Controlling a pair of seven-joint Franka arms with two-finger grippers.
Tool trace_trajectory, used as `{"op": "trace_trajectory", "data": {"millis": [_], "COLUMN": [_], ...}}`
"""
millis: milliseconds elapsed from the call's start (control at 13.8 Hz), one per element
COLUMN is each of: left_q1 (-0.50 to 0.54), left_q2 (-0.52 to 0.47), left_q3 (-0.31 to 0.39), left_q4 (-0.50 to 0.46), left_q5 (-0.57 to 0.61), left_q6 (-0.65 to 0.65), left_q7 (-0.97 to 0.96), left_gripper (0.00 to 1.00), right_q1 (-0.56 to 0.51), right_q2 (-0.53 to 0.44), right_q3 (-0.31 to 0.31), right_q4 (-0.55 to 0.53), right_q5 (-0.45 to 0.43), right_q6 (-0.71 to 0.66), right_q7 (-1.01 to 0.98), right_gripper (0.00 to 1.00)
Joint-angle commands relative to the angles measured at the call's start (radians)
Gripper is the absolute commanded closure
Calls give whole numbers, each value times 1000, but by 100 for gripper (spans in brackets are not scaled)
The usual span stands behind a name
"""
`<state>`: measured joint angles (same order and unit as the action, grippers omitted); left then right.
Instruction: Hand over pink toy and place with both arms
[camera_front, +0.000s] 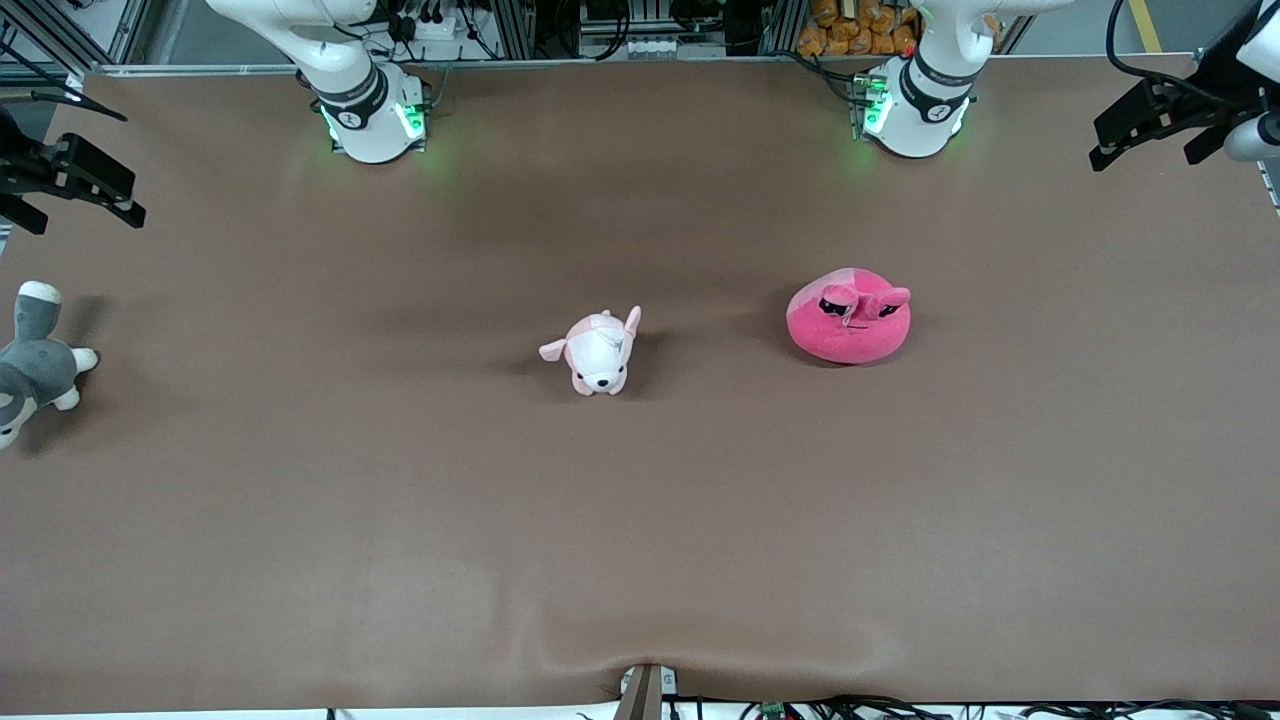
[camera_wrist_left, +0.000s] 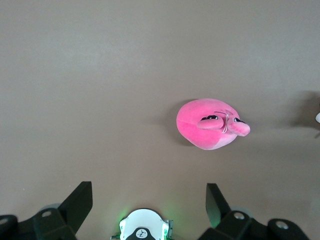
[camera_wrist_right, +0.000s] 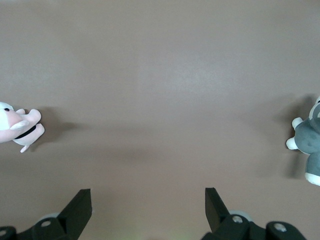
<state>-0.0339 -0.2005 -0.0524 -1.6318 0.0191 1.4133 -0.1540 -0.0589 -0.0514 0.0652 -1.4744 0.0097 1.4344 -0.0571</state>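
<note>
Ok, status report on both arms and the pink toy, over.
Left gripper open, raised at its end of the table; right gripper open, waiting at its end. Pink toy on the table, untouched. Puppy plush beside it, not blocking.

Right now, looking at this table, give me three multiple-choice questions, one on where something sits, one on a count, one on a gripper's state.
1. Where does the pink toy lie?
A. on the puppy plush
B. on the table, toward the left arm's end
C. in the left gripper

2. How many plush toys are on the table?
A. one
B. two
C. three

3. How is the left gripper?
A. open and empty
B. shut on the pink toy
C. shut on the puppy plush

Answers:
1 B, it rests on the cloth apart from the puppy.
2 C, counting the grey plush.
3 A, its fingers stand spread with nothing between them.
</note>
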Motion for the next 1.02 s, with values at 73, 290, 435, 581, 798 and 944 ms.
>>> {"op": "trace_trajectory", "data": {"millis": [73,290,435,581,798,944], "left_q1": [0,0,3,2,0,0], "left_q2": [12,13,13,13,15,15], "left_q3": [2,3,3,2,2,0], "left_q4": [39,44,43,38,30,30], "left_q5": [5,5,5,5,5,5], "left_q6": [-23,-23,-23,-23,-23,-25], "left_q7": [-15,-29,-30,-30,-32,-32], "left_gripper": [0,0,0,0,0,0], "right_q1": [-12,-12,-12,-12,-12,-12], "right_q2": [5,5,5,7,5,7], "right_q3": [2,2,2,2,2,2], "right_q4": [17,17,17,17,17,17], "right_q5": [12,12,12,12,12,12], "right_q6": [-12,-12,-14,-14,-14,-15], "right_q7": [-16,-16,-16,-18,-18,-18], "right_gripper": [0,0,0,0,0,0]}}
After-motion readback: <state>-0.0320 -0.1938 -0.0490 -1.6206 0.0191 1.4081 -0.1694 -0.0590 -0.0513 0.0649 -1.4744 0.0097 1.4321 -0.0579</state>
